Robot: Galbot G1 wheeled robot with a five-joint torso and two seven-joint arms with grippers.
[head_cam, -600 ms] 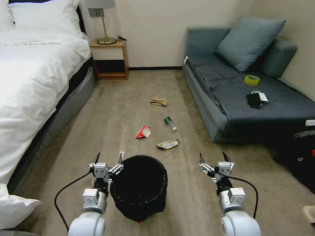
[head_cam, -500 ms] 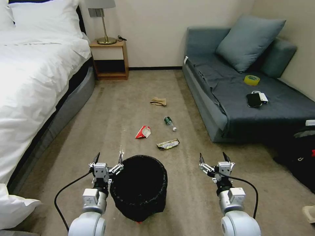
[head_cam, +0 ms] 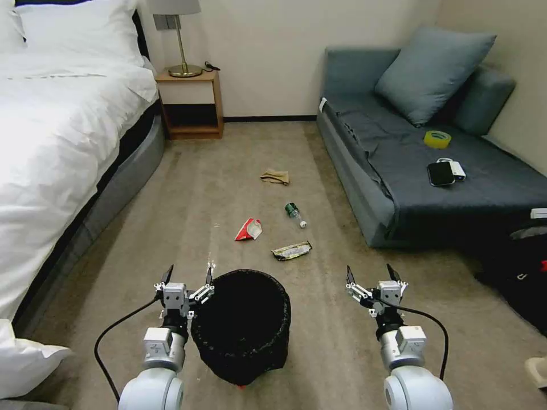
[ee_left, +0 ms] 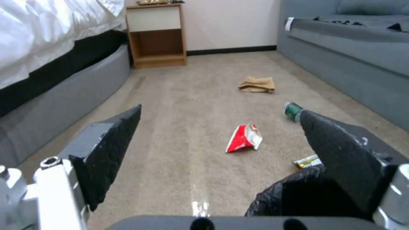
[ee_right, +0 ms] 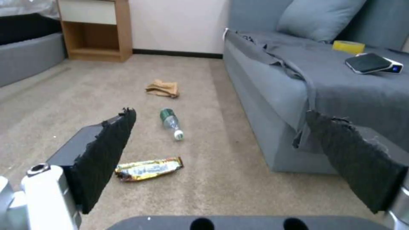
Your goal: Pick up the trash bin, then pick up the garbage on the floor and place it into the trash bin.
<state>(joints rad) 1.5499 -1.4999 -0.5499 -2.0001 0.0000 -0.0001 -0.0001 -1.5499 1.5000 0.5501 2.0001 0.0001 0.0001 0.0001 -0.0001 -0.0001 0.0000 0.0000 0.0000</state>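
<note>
Nothing is seen to have moved since the earlier frames. The trash bin (head_cam: 241, 324) is stood on the floor (head_cam: 188, 188) just beside the released left pincer (head_cam: 187, 275). The right pincer (head_cam: 370, 274) is also held released. The garbage (head_cam: 248, 229) is scattered farther ahead.

Both my arms reach forward and low, side by side, wrists level, a black cable looping back from each. My left hand (head_cam: 187, 275) has its two dark fingers (ee_left: 108, 153) spread wide, nothing between them. My right hand (head_cam: 370, 274) is in the same pose well apart from it, fingers (ee_right: 106, 153) spread just as wide and holding nothing.
</note>
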